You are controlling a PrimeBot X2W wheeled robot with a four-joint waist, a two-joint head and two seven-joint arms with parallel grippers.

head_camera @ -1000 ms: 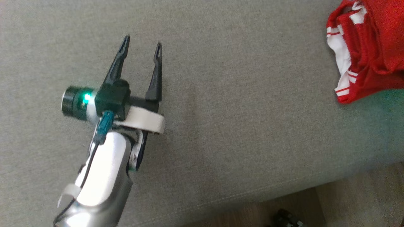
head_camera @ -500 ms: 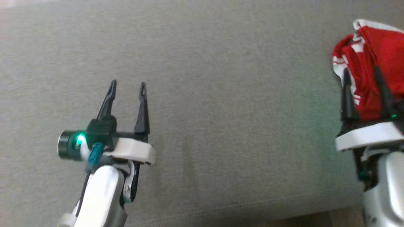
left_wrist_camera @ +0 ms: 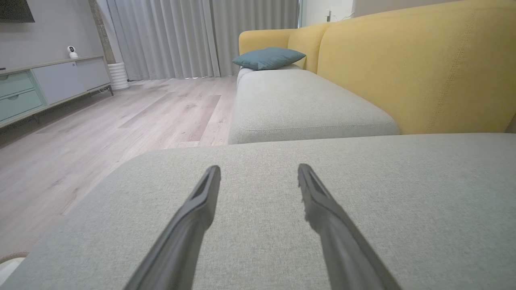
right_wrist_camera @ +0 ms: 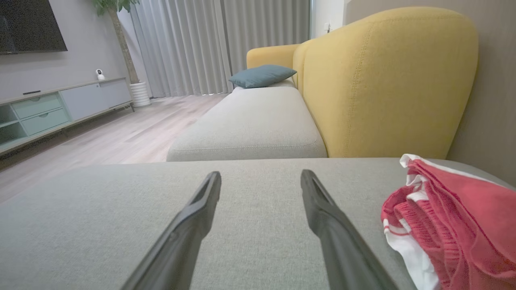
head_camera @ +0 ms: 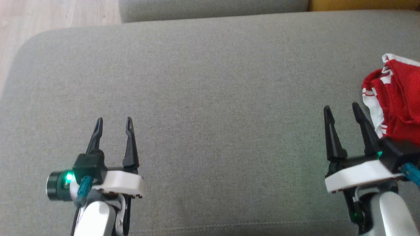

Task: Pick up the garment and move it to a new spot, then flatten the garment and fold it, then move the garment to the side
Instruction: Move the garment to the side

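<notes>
Left tool [head_camera: 114, 120] and right tool [head_camera: 340, 107] are both wide open and empty, but that folded garment [head_camera: 400, 101] on the right could easily get snagged by one layer only.

Red garment [head_camera: 398, 101] with white trim lies folded on the grey cushion [head_camera: 210, 98].

left hand [head_camera: 114, 119]: two long black fingers [head_camera: 131, 149] tapering to thin slotted tips, set on a black block
right hand [head_camera: 340, 107]: the same black tapered pair, small green light at its base
brackets [head_camera: 126, 184]: white curved plate under each hand, the right one [head_camera: 359, 175] alike
barrel [head_camera: 58, 187]: dark cylinder at the left wrist, green light glowing on it
plugs [head_camera: 84, 190]: teal connector at the left wrist, another [head_camera: 411, 173] at the right
forearms [head_camera: 95, 221]: glossy silver-white shells, rounded, right one [head_camera: 392, 213] matching
</notes>
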